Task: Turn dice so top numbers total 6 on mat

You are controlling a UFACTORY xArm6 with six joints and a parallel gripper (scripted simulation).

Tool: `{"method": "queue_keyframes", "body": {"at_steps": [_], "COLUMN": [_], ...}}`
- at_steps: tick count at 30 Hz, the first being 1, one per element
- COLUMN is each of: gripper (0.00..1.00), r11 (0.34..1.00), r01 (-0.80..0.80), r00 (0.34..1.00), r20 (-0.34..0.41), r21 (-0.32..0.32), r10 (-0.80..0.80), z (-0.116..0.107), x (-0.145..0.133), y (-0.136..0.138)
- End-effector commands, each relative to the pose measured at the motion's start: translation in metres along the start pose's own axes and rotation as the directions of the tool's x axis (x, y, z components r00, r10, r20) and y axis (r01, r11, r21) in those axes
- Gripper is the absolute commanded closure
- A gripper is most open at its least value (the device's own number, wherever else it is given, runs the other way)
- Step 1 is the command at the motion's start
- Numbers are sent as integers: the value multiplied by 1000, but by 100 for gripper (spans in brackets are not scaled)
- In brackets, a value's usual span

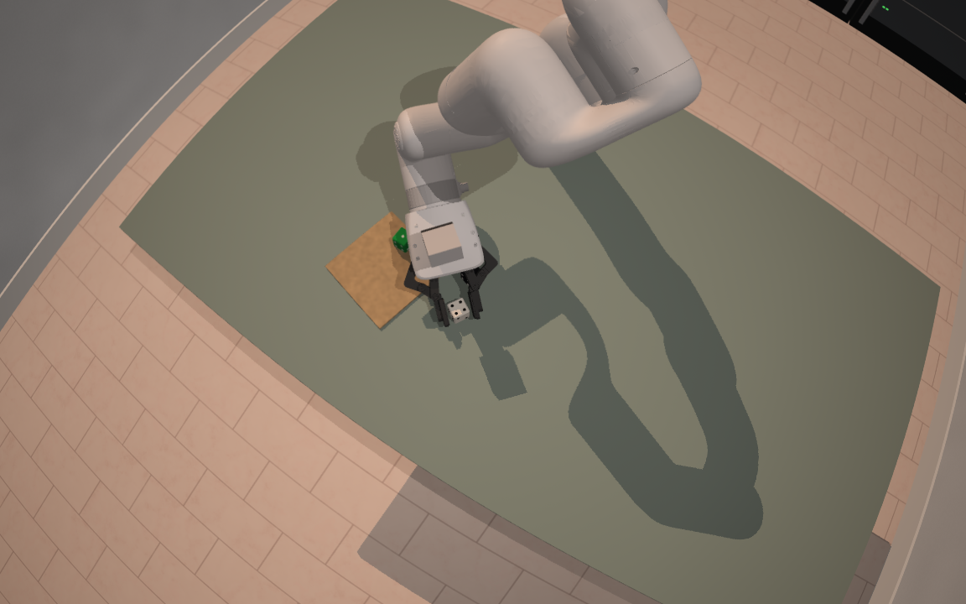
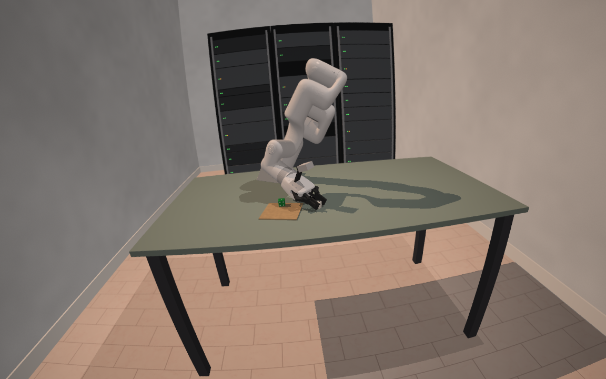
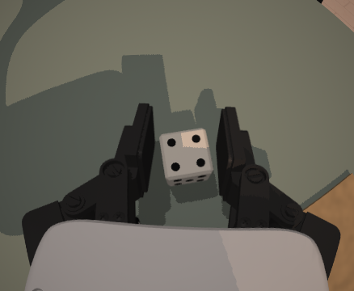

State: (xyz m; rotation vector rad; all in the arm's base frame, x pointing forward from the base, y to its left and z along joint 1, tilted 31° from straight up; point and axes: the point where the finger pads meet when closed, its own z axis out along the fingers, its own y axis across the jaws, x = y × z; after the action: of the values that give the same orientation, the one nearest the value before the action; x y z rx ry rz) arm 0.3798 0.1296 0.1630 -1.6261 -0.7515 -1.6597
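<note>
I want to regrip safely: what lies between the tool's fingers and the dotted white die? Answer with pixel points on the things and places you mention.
Only narrow bare gaps, one on each side of the dotted white cubic die [image 1: 458,309] [image 3: 186,154]; the wrist view shows both.

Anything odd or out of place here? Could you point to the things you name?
Yes: the white die [image 1: 458,309] [image 3: 186,155] sits off the mat [image 1: 374,273] [image 2: 279,211] [image 3: 352,226], between the open gripper fingers. Only two dice can be made out; the task names three.

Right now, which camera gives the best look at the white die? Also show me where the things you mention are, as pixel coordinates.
The wrist view: the white die [image 1: 458,309] [image 2: 319,204] [image 3: 186,154] looks largest there, its four-dot face plain. The top view shows it small, dots still visible; in the exterior view the dark fingers [image 1: 475,300] partly hide it.
</note>
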Motion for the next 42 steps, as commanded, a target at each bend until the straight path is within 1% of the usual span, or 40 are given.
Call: {"method": "queue_keyframes", "body": {"at_steps": [1, 9, 11, 16, 22, 28, 37, 42], "gripper": [58, 58, 58, 58, 58, 58, 58, 58], "r11": [1000, 1000, 1000, 1000, 1000, 1000, 1000, 1000], "r01": [1, 1, 1, 1, 1, 1, 1, 1], "r00": [1000, 1000, 1000, 1000, 1000, 1000, 1000, 1000], "r20": [-1, -1, -1, -1, -1, -1, -1, -1], "r21": [-1, -1, -1, -1, -1, -1, -1, -1], "r10": [-1, -1, -1, -1, -1, -1, -1, -1], "z": [-9, -38, -38, -47, -48, -52, -70, -76], "x": [1, 1, 1, 1, 1, 8, 42, 53], "y": [1, 1, 1, 1, 1, 0, 0, 0]}}
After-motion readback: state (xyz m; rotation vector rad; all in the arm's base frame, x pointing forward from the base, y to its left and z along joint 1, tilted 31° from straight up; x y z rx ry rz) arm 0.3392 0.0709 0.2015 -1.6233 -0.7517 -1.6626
